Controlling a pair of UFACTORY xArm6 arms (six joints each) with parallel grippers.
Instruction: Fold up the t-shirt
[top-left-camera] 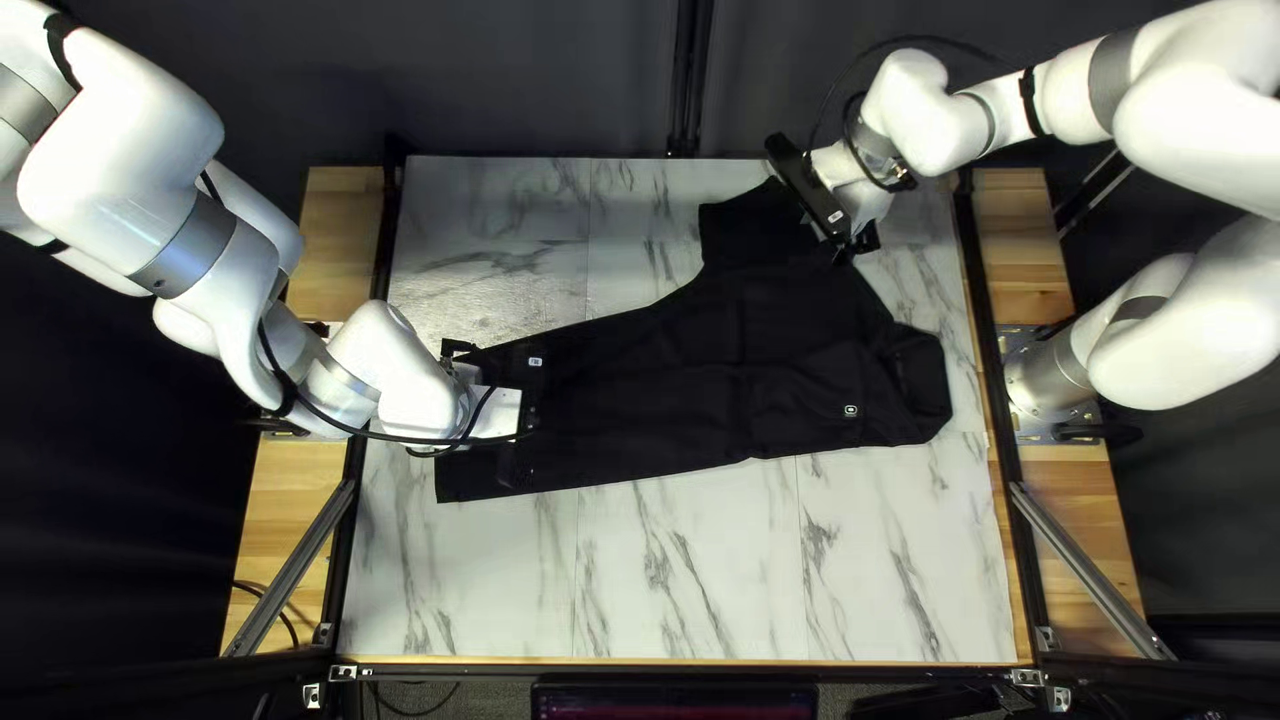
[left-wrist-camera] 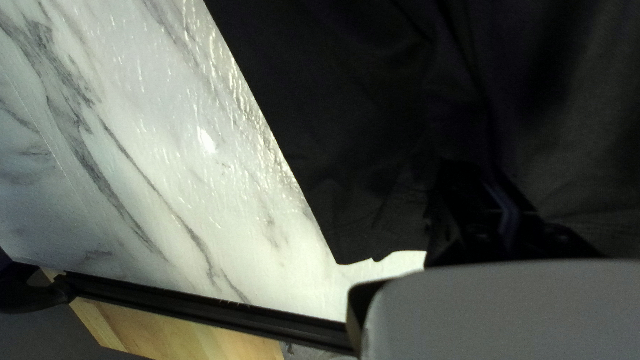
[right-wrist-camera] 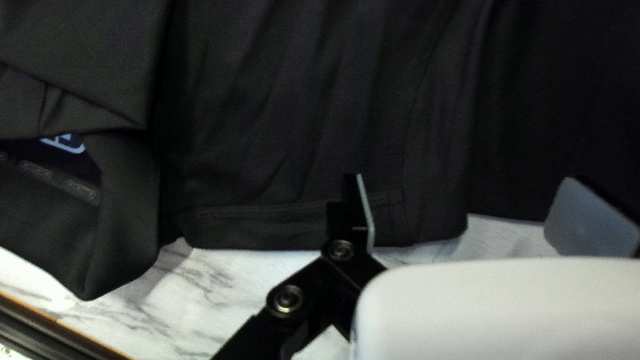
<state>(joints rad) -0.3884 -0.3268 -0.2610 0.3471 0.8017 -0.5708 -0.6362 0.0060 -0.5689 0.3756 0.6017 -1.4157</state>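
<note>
Left arm: white, with grey bands, reaching from the upper left of the top left view down toward the table's left side.
Left wooden strip (top-left-camera: 336,247): at the left of the frame, beside the black rail along the marble-patterned table (top-left-camera: 687,574).
Left gripper (top-left-camera: 520,424): left of centre, over the garment's left end; I cannot tell whether it is open or closed.
T-shirt (top-left-camera: 667,387): black, stretched from left of centre to the right part of the table, its lower edge running at a slant.
Screen (top-left-camera: 674,700): at the bottom edge, near the middle.
Sleeve (top-left-camera: 740,230): above centre, spread toward the table's far edge.
Right gripper (top-left-camera: 811,191): upper right of centre, at the sleeve; its fingers (right-wrist-camera: 365,210) stand wide apart in the right wrist view, one over a stitched hem (right-wrist-camera: 287,215), with nothing clamped.
Small pale mark (top-left-camera: 851,411): on the cloth, right of centre.
Collar (top-left-camera: 923,374): at the garment's right end.
Right arm: white, coming in from the right edge, its base (top-left-camera: 1051,374) by the right wooden strip (top-left-camera: 1024,254).
</note>
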